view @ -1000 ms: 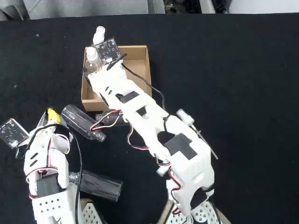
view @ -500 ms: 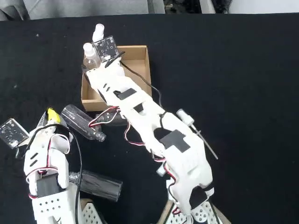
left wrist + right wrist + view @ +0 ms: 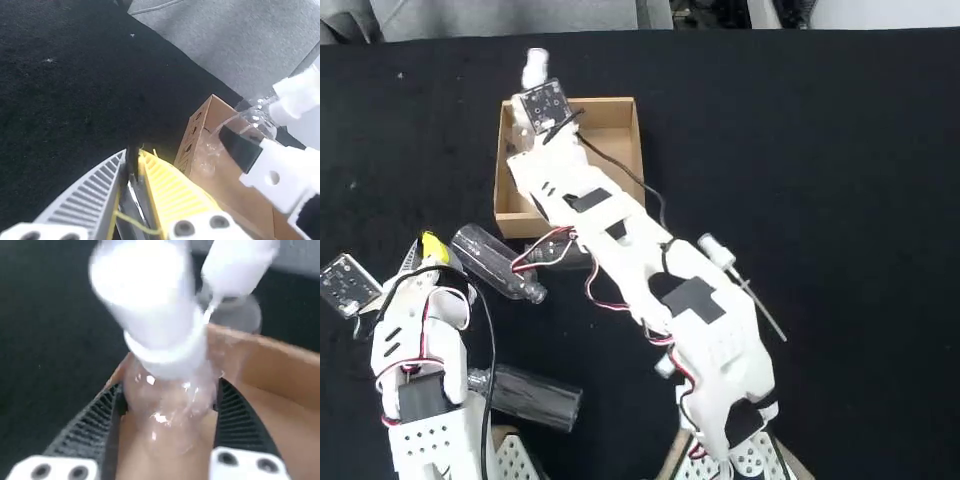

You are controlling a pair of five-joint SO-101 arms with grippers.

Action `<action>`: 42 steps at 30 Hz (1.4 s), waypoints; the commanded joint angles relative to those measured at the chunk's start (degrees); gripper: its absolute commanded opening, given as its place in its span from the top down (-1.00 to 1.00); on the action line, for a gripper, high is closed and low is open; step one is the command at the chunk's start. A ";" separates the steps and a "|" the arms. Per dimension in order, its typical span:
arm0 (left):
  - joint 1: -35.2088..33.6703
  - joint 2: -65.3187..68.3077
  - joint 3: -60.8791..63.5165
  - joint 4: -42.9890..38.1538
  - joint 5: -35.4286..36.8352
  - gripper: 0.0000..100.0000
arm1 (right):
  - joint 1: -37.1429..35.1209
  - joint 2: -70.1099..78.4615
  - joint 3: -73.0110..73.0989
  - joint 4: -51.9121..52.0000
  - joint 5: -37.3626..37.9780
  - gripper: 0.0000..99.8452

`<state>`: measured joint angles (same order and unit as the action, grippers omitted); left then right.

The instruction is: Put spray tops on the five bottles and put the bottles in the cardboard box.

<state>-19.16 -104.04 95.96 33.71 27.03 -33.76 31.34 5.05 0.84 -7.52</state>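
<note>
- Foreground: left gripper (image 3: 134,154), its grey and yellow fingers pressed together above the black table (image 3: 60,75).
- Farther back: cardboard box (image 3: 199,137); right gripper's finger (image 3: 241,148) lies against a clear bottle (image 3: 252,120) bearing a white spray top (image 3: 300,92).

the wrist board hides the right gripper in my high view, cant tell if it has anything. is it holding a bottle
Observer: No. The right wrist view shows the right gripper open around a clear bottle, above the box.
Operator: ok and does that one have its top on
Observer: Yes, a white spray top sits on its neck.
</note>
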 commanded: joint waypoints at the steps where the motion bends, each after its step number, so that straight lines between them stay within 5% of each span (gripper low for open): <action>1: -0.48 -0.70 1.45 0.35 -0.70 0.93 | 1.32 -0.84 -2.42 0.09 0.09 0.55; 16: -1.98 -0.70 1.45 0.35 -0.70 0.93 | 1.32 -0.84 -2.42 0.70 0.09 0.42; 42: -2.33 -0.70 1.45 0.18 -0.70 0.93 | 1.67 -10.77 -3.38 20.13 0.09 0.36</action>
<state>-20.84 -104.04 95.96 33.71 27.03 -33.85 26.86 2.77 18.59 -7.52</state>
